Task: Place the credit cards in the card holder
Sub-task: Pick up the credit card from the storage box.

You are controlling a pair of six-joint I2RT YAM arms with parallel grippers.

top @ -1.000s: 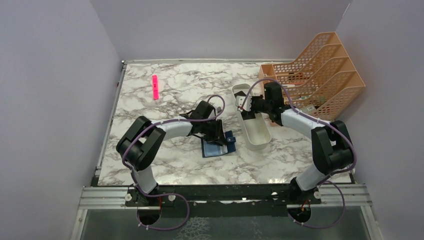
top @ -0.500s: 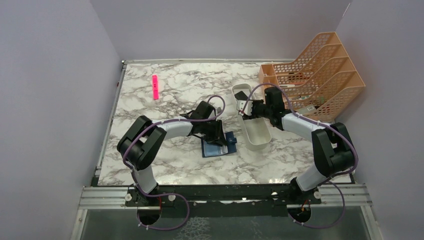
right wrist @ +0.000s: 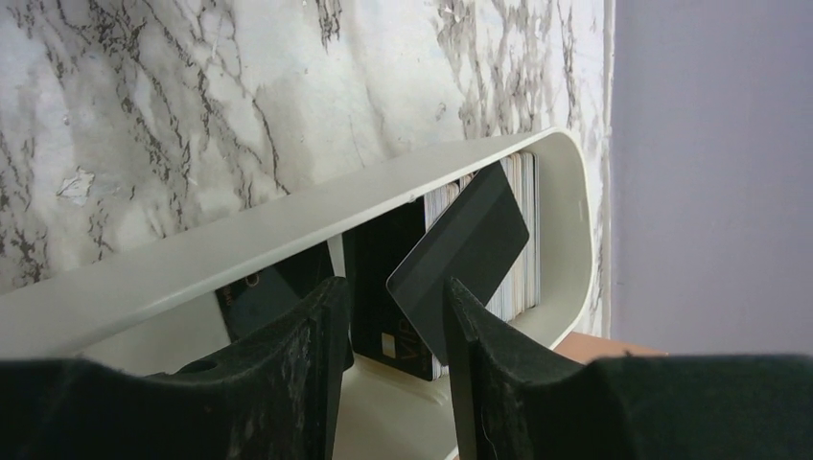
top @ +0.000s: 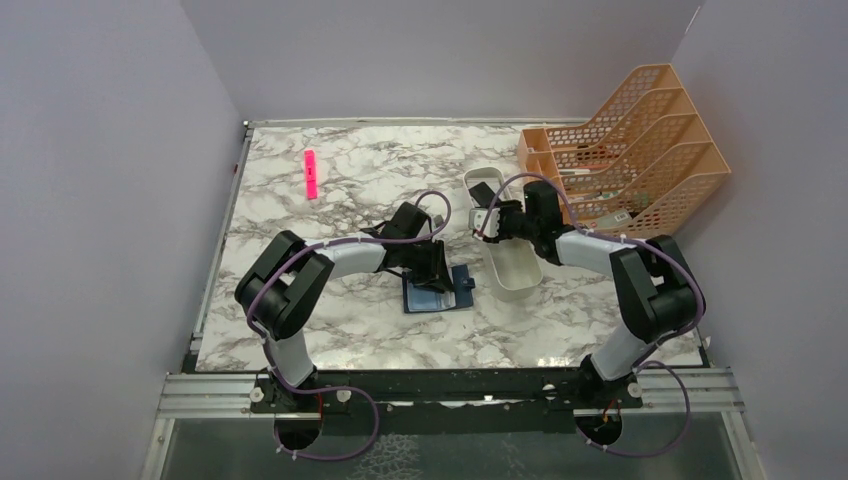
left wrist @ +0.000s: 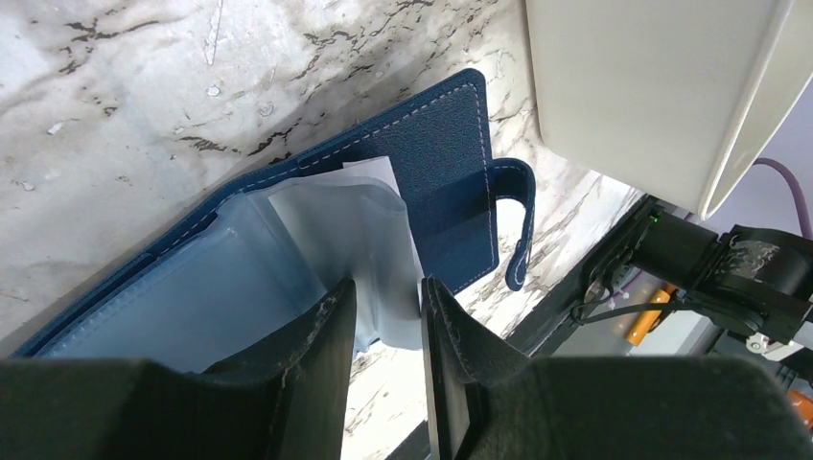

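"VIP" legible, and a small pale square, on the black card (right wrist: 372,311) standing in the white tray (right wrist: 288,235), just beyond the fingertips of the right gripper (right wrist: 388,302)

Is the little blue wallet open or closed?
Open. The card holder lies spread on the table, pale blue inside and clear pocket showing, its snap strap unfastened.

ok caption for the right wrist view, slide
right hand open at the white tray, a tilted dark card at its tips
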